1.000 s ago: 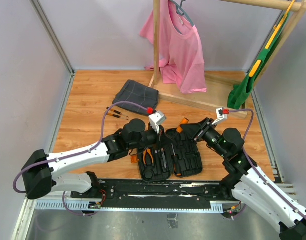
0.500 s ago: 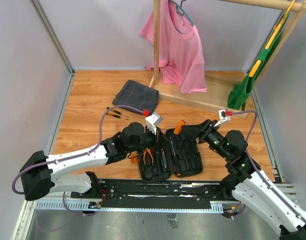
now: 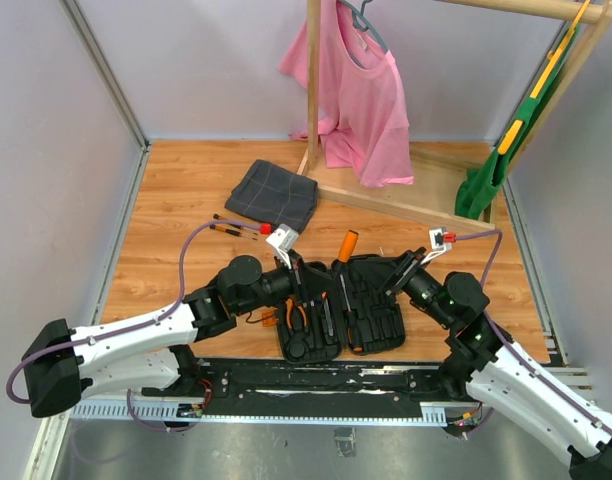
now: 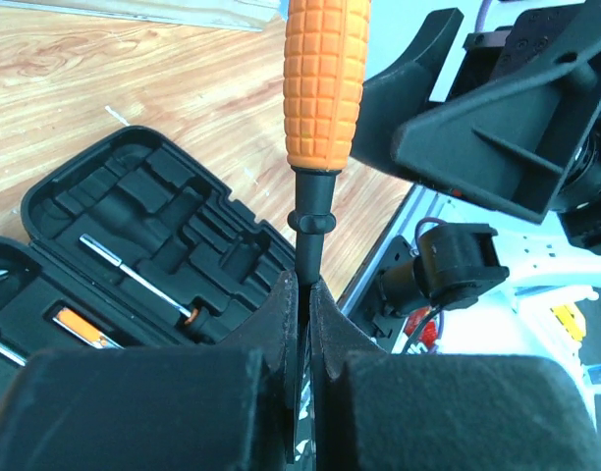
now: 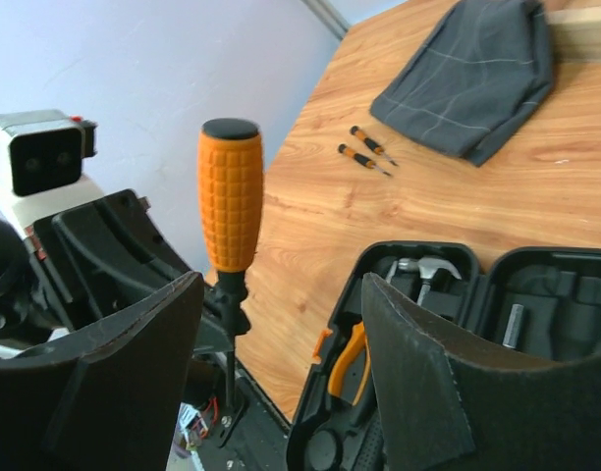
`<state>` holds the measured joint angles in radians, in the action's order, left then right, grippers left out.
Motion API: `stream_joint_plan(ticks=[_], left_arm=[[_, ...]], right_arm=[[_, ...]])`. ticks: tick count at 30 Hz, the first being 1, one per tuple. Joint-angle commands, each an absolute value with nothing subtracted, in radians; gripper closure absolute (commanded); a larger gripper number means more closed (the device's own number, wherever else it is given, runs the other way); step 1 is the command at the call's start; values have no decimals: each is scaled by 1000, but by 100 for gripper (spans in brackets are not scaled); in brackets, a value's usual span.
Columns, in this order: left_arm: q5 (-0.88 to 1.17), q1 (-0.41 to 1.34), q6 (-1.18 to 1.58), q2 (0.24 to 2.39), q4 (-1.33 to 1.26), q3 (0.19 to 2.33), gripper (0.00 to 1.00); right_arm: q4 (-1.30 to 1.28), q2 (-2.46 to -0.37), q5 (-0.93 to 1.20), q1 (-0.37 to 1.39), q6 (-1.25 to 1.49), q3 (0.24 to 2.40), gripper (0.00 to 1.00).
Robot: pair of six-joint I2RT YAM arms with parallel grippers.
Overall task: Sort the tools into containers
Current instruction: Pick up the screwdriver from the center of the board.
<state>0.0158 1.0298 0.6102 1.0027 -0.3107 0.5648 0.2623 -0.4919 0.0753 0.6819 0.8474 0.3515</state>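
Pinched in the left gripper (image 4: 302, 294): 1 large screwdriver (image 4: 325, 78), jaws pressed together on the black neck just below the ribbed orange handle, handle end up. Held over the far edge of the tool case (image 3: 381, 322), about where its 2 halves meet.

Right gripper (image 5: 281, 285): 2 fingers spread wide, gripping nothing. Facing the same screwdriver from the other side and apart from it (handle upright in the right wrist view, in line with the left part of the gap between the fingers).

1 tool case in all, black, lying open and flat on the wooden table (image 3: 176, 190), near the 2 arm bases. In its left half, 1 pair of pliers (image 3: 298, 312) with orange grips. In that same half, 1 hammer (image 5: 428, 267), only the steel head plainly showing. Also 1 thin metal rod (image 4: 134, 270) in a moulded slot of the case, with a small orange part at its near end. Other slots too dark to count.

Outside the case, 2 slim screwdrivers (image 5: 357, 155) side by side on the bare wood, well apart from the case, off to its far left. Near them, 1 dark grey checked cloth (image 3: 271, 192), rumpled. Behind that, 1 pink shirt (image 3: 361, 100) hanging from 1 wooden rack (image 3: 312, 80).
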Motion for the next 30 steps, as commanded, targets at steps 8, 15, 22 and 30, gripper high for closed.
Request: stream_joint_plan(ticks=[8,15,22,30], left_arm=[[35,1038,654,978,-466,517,99],[38,1037,649,970,-469,514,99],[40,1038,646,977,-476,513,100],[38,1038,648,979,-476,512,98]], right_arm=[[600,-665,-87,874,845,332,38],[663,-741,-89,885,859,349,53],[669,-757,-97,885,859,360,63],[646,-765,-93,885,864,363,86]])
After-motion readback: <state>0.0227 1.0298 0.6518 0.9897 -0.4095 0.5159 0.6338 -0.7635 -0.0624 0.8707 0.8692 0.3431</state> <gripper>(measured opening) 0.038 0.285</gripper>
